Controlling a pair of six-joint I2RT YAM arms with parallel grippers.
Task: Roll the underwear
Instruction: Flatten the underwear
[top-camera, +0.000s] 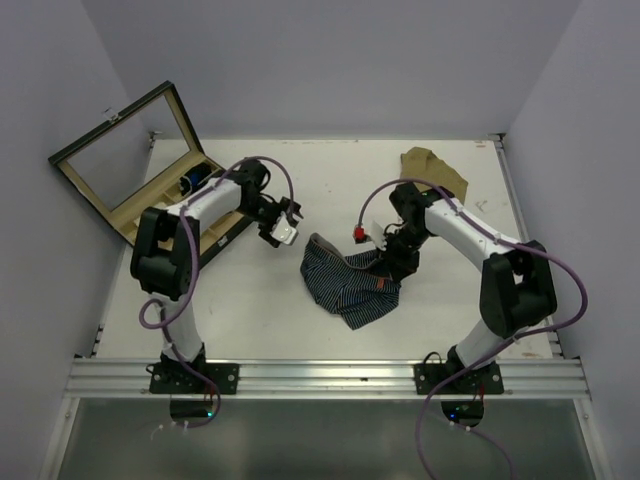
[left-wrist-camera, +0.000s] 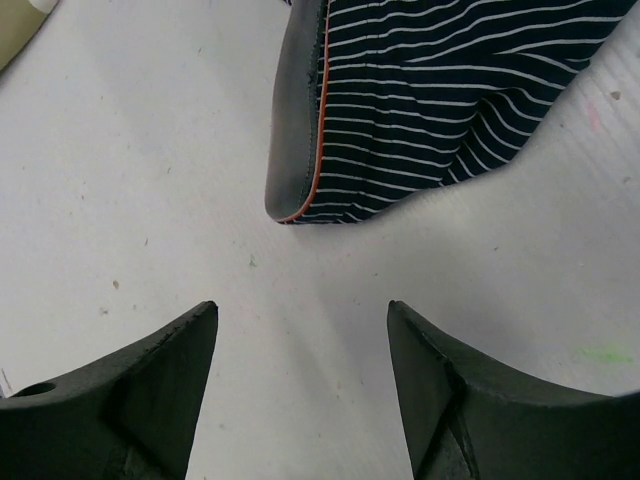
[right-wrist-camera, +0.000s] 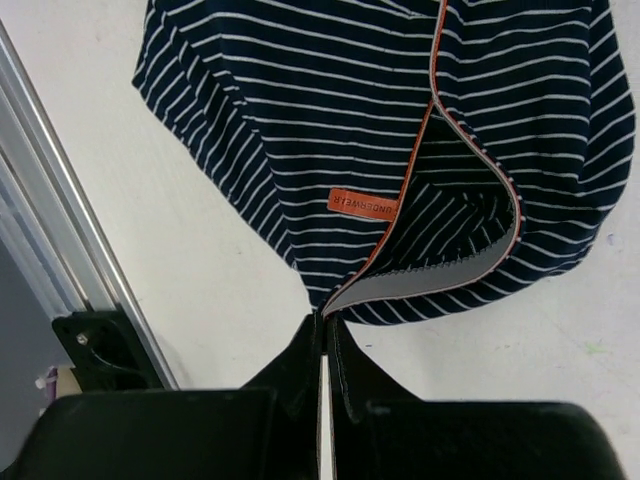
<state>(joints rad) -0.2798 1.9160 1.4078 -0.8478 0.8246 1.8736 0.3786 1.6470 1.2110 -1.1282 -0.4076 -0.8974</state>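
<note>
Right wrist view tells you most: your right hand has its fingers pressed together on the edge of the underwear, pinching the cloth where the orange-trimmed waistband comes to a point. The garment lies rumpled near the middle of the counter, a little toward the right edge, with the waistband gaping and one side folded over. Your left hand is spread wide and hangs over bare counter, just short of the waistband's other corner, touching nothing. My read is that you are at the flattening stage, not yet rolling. Bring the left hand forward and low and close it on that near corner, taking both layers of the band rather than only the top one. Then draw the two hands gently apart so the cloth lies flat. Avoid lifting high, or the loose legs may fold under. The open box at the far left corner and the tan cloth at the far right corner are well clear.
</note>
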